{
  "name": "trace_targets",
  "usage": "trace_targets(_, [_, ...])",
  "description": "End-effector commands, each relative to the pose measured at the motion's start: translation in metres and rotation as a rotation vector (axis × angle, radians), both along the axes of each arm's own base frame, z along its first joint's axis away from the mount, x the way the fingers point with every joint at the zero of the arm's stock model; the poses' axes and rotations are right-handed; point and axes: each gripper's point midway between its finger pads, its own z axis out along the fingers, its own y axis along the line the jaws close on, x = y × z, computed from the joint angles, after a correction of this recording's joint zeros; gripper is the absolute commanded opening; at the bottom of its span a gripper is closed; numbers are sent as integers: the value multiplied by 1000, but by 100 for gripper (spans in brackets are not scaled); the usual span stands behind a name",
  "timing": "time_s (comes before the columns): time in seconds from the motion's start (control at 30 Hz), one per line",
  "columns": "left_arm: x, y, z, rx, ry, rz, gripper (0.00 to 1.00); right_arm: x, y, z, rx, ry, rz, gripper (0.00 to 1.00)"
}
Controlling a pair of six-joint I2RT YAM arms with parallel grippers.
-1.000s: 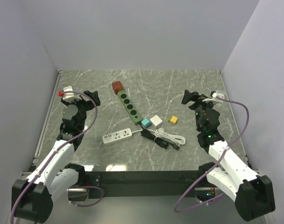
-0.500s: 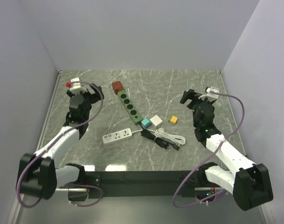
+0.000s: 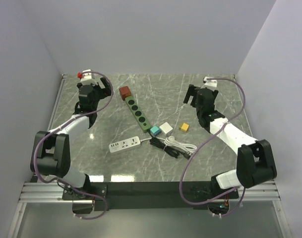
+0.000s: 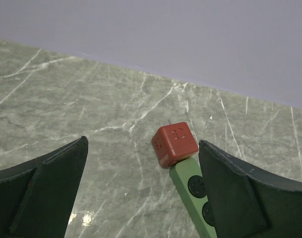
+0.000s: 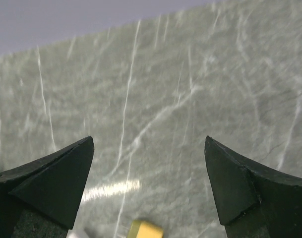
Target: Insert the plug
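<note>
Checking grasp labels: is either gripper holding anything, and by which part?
Nothing held. Left gripper and right gripper are both open and empty.

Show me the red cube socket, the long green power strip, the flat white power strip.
Red cube socket (image 4: 174,144), left wrist view, centre.
Long green power strip (image 3: 137,113), top view, mid-body.
Flat white power strip (image 3: 125,144), top view, mid-body.

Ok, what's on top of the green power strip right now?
A red cube sits at the far end of the green power strip, hiding whatever lies beneath it. The round sockets that show have nothing in them.
</note>
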Motion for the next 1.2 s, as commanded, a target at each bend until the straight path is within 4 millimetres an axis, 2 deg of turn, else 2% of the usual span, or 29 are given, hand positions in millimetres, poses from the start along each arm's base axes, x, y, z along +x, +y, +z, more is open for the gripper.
trace_targets(0.0, [15,-8,29,-22,-87,-38,99,-3,26,-19,56,110,99,98])
trace_targets(0.07, [18,-12,25,-29,-85,-50,99,-4,37,-28,96,152,110,96])
trace_targets(0.27, [19,-17,13,-21,-66,-87,100,-20,47,-68,137,303,56,95])
trace_targets(0.4, [17,-18,19,-11,-79,-94,99,-30,45,-89,142,380,29,94])
trace_targets(0.77, [13,-15,18,6,-74,-67,99,-60,47,-122,192,509,25,87])
trace_targets(0.97, [13,-17,17,0,-75,-75,99,-69,48,-139,202,558,20,78])
trace_targets(1.17, [13,-18,17,3,-79,-81,99,-75,47,-155,200,612,3,77])
